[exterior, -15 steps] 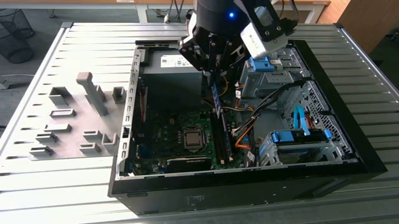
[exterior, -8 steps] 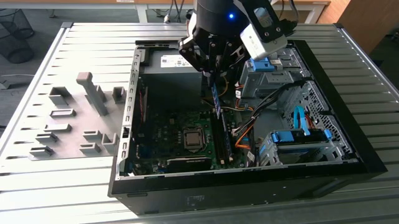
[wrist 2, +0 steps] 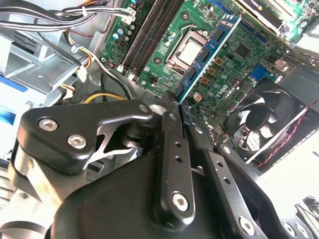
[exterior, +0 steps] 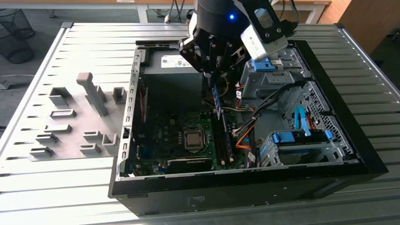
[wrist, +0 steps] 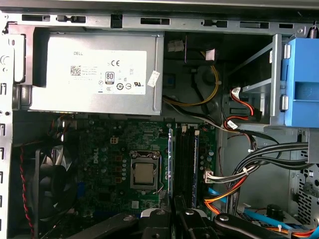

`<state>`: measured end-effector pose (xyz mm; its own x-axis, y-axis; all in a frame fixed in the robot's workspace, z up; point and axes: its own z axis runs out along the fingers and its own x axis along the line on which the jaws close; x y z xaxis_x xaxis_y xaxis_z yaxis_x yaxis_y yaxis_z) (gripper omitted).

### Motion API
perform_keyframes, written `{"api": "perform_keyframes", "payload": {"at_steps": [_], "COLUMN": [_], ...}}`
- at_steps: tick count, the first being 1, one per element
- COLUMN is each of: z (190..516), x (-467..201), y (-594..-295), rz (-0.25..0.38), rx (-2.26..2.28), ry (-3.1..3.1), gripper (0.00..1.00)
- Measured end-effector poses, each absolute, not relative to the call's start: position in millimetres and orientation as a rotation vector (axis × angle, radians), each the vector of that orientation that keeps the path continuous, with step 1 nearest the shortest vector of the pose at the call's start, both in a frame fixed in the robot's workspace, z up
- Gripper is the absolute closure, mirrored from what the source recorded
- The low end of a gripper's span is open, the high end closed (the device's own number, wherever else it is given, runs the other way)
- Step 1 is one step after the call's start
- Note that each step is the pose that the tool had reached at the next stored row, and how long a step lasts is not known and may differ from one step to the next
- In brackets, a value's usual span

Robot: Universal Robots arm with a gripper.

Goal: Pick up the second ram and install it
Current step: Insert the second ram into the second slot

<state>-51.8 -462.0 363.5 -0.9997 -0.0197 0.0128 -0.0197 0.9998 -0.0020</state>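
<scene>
1. Above the open black computer case (exterior: 350, 154) on the grey slatted metal table (exterior: 93, 42), in the exterior view: black three-link pincer (exterior: 211, 70) hanging fingers-down from the arm.
2. Clamped by its upper end between the closed-in fingers (wrist 2: 172, 134): the second ram (exterior: 216, 99), a long, narrow, flat blue circuit-board stick carrying a row of black chips.
3. In the second wrist view: same blue stick (wrist 2: 209, 55) running away from the fingertips, edge toward the camera, over the green motherboard (wrist 2: 239, 64) and crossing just beside the silver processor socket (wrist 2: 187, 50).
4. In the first wrist view: blue stick (wrist: 170, 159) seen edge-on as a thin blue line, just beside the long black motherboard slots (wrist: 187, 159), between them and the processor socket (wrist: 144, 172); seated in a slot or not, cannot tell.
5. Beyond the slots in the first wrist view: grey power supply box with a white label (wrist: 94, 74) against the case wall, and bundled black, orange and yellow cables (wrist: 234, 184) near the blue plastic drive bracket (wrist: 301, 84).
6. Beside the processor socket in the second wrist view: round black case fan (wrist 2: 259, 124).
7. On the table at the exterior view's left, right beside the case: grey plastic holder blocks (exterior: 69, 126), one tall upright post (exterior: 93, 93) among them.
</scene>
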Motion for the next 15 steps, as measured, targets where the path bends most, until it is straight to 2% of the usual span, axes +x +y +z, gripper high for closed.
{"api": "perform_keyframes", "payload": {"at_steps": [15], "z": [353.6], "x": [-51.8], "y": [-464.3], "rz": [0.003], "rx": [0.064], "ry": [-3.128], "gripper": [0.86]}}
